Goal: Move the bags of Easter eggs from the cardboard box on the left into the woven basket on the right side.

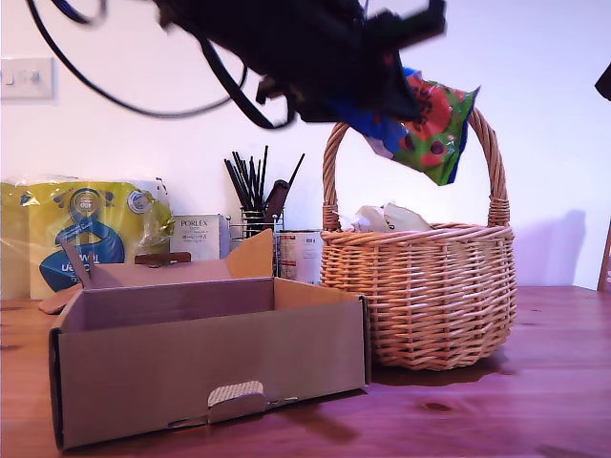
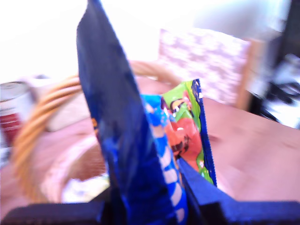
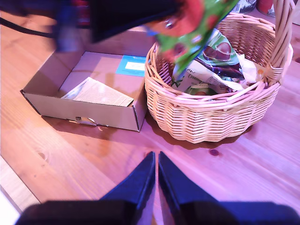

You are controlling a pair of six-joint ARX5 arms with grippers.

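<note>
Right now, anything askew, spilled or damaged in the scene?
Nothing spilled or damaged. My first gripper holds a blue-and-green sweet bag in the air over the woven basket. The cardboard box holds only a paper sheet and a blue card.

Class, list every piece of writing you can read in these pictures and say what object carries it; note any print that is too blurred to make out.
"PORLEX" on the small white carton behind the cardboard box.
Large yellow-and-blue plastic pack: lettering partly hidden, unreadable.
Blue-and-green glossy pouch in my first gripper: print blurred.
White-and-green pouches in the wicker basket: too blurred.
Blue label inside the box: too small.
</note>
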